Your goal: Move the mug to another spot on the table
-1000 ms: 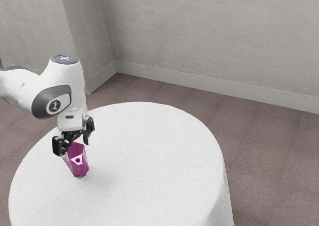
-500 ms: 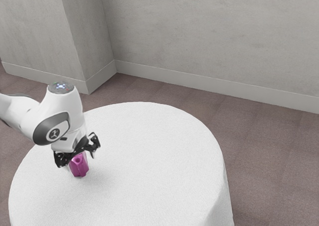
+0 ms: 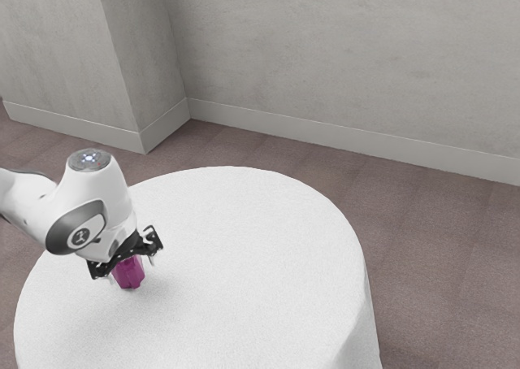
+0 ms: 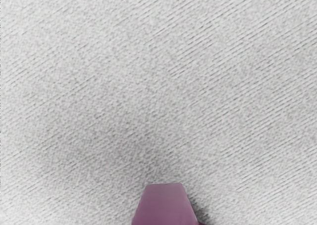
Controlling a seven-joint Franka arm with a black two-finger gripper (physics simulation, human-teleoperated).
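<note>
A magenta faceted mug (image 3: 131, 275) stands upright on the round white table (image 3: 252, 247), near the table's edge at the exterior view's left. My gripper (image 3: 124, 262) has come down over the mug's top; its black fingers stand apart on either side of the mug and it is open. My hand hides the mug's upper part. In the wrist view the mug (image 4: 163, 206) is a blurred purple shape just under my hand, with the white tablecloth (image 4: 158, 86) beyond it.
The tabletop stretches bare toward the exterior view's right and far side. Its rounded edge (image 3: 361, 288) drops to a brown carpeted floor (image 3: 439, 247). Grey walls with a white baseboard (image 3: 341, 137) stand well behind.
My hand has sunk from above the mug down around it, covering more of the mug. The mug has stayed where it was.
</note>
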